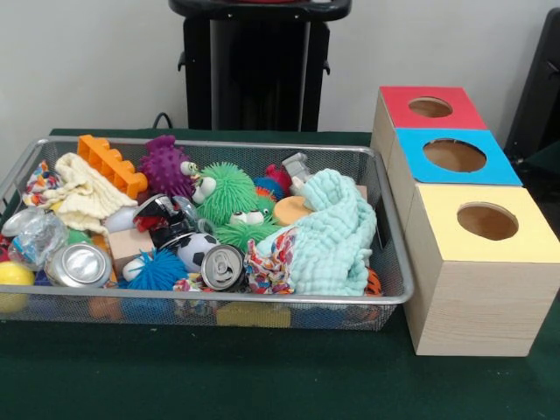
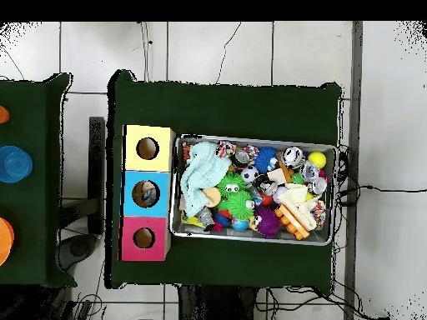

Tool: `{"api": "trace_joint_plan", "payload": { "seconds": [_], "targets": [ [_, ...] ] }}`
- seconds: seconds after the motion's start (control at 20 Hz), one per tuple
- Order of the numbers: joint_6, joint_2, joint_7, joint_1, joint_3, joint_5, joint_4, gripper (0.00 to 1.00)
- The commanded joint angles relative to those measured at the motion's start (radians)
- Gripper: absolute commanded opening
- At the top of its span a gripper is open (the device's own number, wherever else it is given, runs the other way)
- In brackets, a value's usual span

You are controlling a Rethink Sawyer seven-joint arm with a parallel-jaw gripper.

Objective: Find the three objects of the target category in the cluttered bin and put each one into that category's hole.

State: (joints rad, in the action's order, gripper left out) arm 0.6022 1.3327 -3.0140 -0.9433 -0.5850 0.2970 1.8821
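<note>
A wire mesh bin (image 1: pixel 262 300) (image 2: pixel 254 137) is packed with clutter. In it lie a light teal cloth (image 1: pixel 332 232) (image 2: pixel 200 171), a cream knitted cloth (image 1: pixel 83 192), an orange toy brick (image 1: pixel 109 164) (image 2: pixel 292 221), a purple spiky ball (image 1: pixel 166 166), a green fuzzy ball (image 1: pixel 229 192) (image 2: pixel 236 185), a blue spiky ball (image 1: pixel 157 271), a small soccer ball (image 1: pixel 197 249), a yellow ball (image 1: pixel 13 280) (image 2: pixel 316 159) and two crushed cans (image 1: pixel 79 265) (image 1: pixel 222 267). Beside the bin stand three wooden boxes, each with a round hole on top: red (image 1: pixel 402 114) (image 2: pixel 130 248), blue (image 1: pixel 420 171) (image 2: pixel 132 204), yellow (image 1: pixel 446 241) (image 2: pixel 132 158). Only the overhead view shows the gripper.
Bin and boxes rest on a dark green tabletop (image 1: pixel 219 376) (image 2: pixel 233 104). In the overhead view a second green table at the left edge carries a blue object (image 2: pixel 12 163) and orange ones (image 2: pixel 4 237). Cables run across the tiled floor.
</note>
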Motion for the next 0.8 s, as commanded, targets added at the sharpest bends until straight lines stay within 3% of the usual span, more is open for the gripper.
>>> {"api": "trace_joint_plan", "payload": {
  "seconds": [0.05, 0.35, 0.45, 0.8],
  "targets": [
    [0.41, 0.028, 0.338, 0.167, 0.183, -0.153, 0.013, 1.0],
    [0.405, 0.015, 0.177, 0.139, 0.176, -0.066, 0.003, 1.0],
    [0.358, -0.001, 0.132, 0.152, 0.161, -0.029, 0.031, 1.0],
    [0.038, -0.111, 0.116, 0.309, 0.15, 0.082, 0.173, 1.0]
  ]
}}
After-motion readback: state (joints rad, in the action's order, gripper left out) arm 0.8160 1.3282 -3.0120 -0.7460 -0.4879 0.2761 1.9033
